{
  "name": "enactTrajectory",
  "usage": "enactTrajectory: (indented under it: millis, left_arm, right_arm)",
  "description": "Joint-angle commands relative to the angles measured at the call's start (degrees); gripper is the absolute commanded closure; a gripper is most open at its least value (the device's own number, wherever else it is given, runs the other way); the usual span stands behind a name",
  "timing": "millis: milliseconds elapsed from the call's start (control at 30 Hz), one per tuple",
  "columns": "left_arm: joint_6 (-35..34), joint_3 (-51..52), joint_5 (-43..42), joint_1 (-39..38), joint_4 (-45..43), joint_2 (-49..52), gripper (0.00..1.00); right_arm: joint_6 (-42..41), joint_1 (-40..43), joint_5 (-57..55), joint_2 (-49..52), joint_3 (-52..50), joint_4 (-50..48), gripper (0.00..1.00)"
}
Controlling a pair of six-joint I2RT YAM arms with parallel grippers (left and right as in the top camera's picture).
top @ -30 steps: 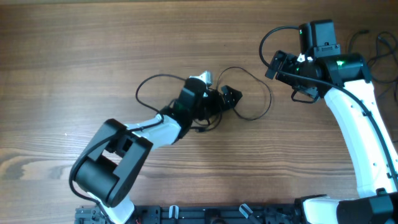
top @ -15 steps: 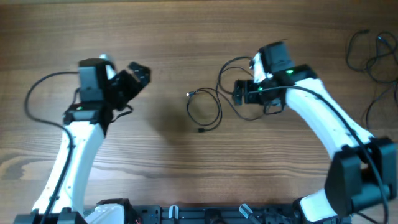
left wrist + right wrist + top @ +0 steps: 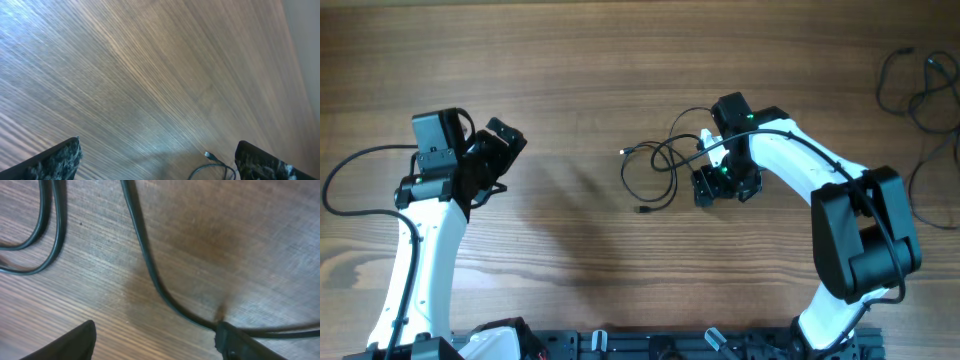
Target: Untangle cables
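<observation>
Right tool (image 3: 155, 330), spread wide, over cables (image 3: 144, 250); wrist view alone shows one strand touching a finger.

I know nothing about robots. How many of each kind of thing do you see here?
Robot arms: 2 (left arm, right arm)
Cable bunches: 2 (middle bunch, right-edge bunch)
Total: 4
</observation>
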State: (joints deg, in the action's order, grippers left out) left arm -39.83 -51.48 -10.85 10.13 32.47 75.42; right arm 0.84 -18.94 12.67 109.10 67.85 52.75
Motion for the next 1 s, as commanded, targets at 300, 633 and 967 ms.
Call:
enactTrajectory:
  millis: [300,633,967]
  left_arm:
    - [0.9,0.0,6.0,0.3,1.3,-0.5,0.00]
    - [0.9,0.0,6.0,0.3,1.3,-0.5,0.00]
    - [0.9,0.0,6.0,0.3,1.3,-0.5,0.00]
  right_arm:
    - [2.4,-3.9,4.3,1.4,-6.7,-4.9,0.96]
    - [-7.2,-3.9,17.7,-5.7,5.8,-7.6,0.95]
    - [-0.9,-15.6,-5.0,-2.9,3.7,-16.9,0.95]
